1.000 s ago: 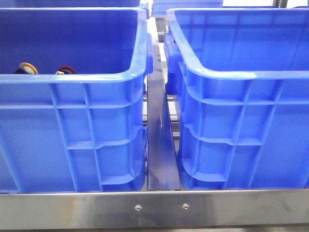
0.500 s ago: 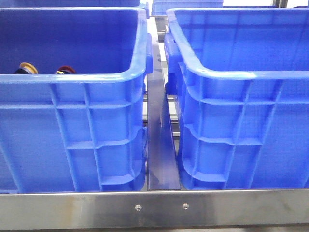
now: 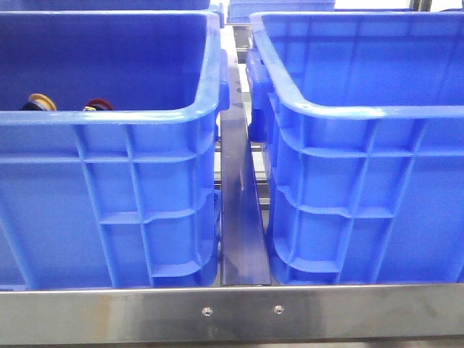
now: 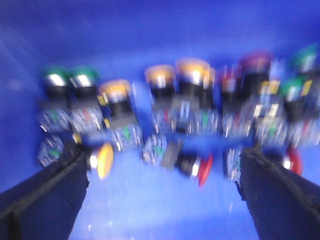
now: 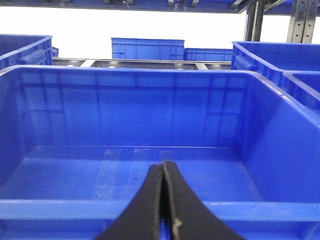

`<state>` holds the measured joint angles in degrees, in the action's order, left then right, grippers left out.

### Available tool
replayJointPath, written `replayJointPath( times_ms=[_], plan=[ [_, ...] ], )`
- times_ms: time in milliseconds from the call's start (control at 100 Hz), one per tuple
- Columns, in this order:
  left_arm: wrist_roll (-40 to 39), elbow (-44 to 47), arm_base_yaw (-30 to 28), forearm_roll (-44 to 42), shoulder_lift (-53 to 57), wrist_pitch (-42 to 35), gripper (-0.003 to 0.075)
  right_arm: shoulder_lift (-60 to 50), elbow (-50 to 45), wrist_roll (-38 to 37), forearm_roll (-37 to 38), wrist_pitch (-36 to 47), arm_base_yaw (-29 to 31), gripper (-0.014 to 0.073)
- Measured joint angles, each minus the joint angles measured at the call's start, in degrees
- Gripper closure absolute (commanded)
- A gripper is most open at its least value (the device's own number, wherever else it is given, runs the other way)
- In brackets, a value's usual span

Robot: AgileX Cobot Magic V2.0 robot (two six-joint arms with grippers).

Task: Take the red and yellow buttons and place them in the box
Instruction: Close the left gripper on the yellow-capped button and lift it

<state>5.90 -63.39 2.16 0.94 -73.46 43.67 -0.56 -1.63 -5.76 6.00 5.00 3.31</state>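
Observation:
The left wrist view is blurred. In it a yellow button [image 4: 103, 160] and a red button [image 4: 199, 168] lie on their sides on the blue bin floor [image 4: 150, 210]. Both sit just in front of a row of several buttons with yellow, green and red caps. My left gripper [image 4: 161, 160] is open and holds nothing, with its dark fingers [image 4: 45, 200] wide apart, and the two lying buttons are between and just beyond the tips. In the front view a yellow cap [image 3: 41, 101] and a red cap [image 3: 98, 104] peek over the left bin's rim. My right gripper [image 5: 163, 164] is shut and empty, over the near rim of the empty blue box [image 5: 125, 175].
Two tall blue bins stand side by side, the left bin [image 3: 109, 116] and the right box [image 3: 362, 112], with a metal rail [image 3: 243, 217] between them. A steel bar [image 3: 232, 312] runs along the front. More blue bins [image 5: 145, 49] stand behind.

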Motion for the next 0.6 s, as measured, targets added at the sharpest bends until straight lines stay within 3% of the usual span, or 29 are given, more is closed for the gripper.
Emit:
replayJointPath(
  times_ms=[300, 600],
  plan=[
    [4.6, -13.2, 0.0, 3.4, -13.7, 11.5, 0.0136, 0.0, 0.0, 0.0, 0.0, 0.0, 0.0, 0.0661],
    [6.3, -17.1, 0.0, 5.3, -22.4, 13.2, 0.0136, 0.0, 0.0, 0.0, 0.0, 0.0, 0.0, 0.0661]
  ],
)
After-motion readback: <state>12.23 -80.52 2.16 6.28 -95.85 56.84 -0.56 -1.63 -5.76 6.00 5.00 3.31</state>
